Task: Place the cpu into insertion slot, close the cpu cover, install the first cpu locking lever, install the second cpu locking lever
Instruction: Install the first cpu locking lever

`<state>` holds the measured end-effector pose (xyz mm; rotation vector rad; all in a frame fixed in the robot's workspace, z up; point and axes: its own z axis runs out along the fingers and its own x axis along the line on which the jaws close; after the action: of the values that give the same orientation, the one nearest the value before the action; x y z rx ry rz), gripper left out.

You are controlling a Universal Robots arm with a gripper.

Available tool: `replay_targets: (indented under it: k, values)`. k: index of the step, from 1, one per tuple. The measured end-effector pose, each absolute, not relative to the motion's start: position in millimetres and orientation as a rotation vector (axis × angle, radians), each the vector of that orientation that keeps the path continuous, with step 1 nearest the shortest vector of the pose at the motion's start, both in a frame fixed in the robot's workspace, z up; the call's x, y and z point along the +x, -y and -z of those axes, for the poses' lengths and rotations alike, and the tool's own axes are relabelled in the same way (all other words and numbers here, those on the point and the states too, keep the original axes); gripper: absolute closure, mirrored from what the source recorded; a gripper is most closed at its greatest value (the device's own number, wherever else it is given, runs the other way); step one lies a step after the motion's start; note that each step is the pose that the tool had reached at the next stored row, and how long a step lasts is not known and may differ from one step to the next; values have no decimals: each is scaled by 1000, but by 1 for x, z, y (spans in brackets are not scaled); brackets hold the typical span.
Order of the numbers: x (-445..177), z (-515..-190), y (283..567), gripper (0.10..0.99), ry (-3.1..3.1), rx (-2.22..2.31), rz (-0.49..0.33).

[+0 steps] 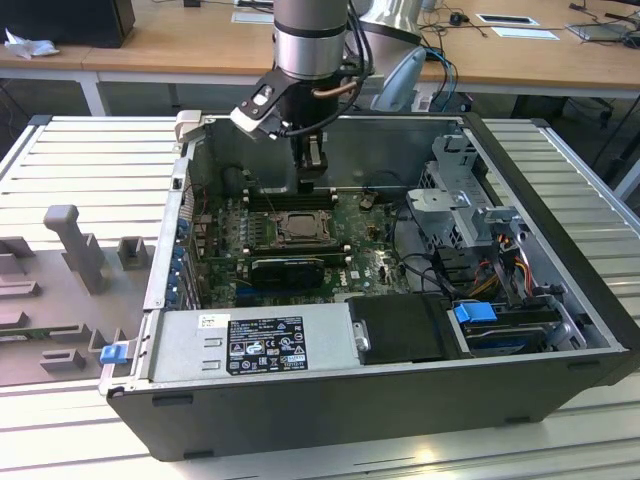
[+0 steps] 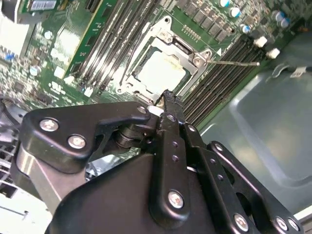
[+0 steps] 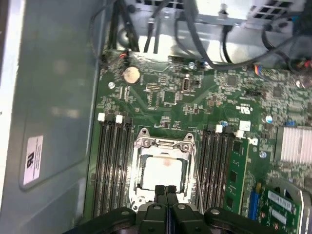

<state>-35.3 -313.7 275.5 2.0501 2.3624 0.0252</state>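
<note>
The cpu [image 3: 163, 171], a pale square chip, lies in the insertion slot [image 1: 270, 230] on the green board and also appears in the second wrist view [image 2: 161, 73]. The silvery cpu cover [image 3: 162, 143] lies flat around it as a frame. A thin metal locking lever [image 3: 197, 170] runs along one side of the socket, and a second lever stands raised. My gripper [image 3: 165, 190] hangs just above the socket's edge, shut with nothing between its fingers. In the exterior view the gripper [image 1: 310, 183] is inside the case, above the socket's far side.
Black memory slots [image 3: 111, 165] flank the socket on both sides. The case's grey wall [image 3: 53, 97] is close by. A power supply [image 1: 250, 345], a drive cage [image 1: 470, 215] and cables [image 1: 430, 240] fill the case. A grey fixture [image 1: 75, 245] stands at the exterior view's left.
</note>
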Motion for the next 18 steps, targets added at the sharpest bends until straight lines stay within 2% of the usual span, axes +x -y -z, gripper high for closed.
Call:
replay_targets:
  k: [18]
  values:
    - [-36,-275,314,980,-2607,1726,-23]
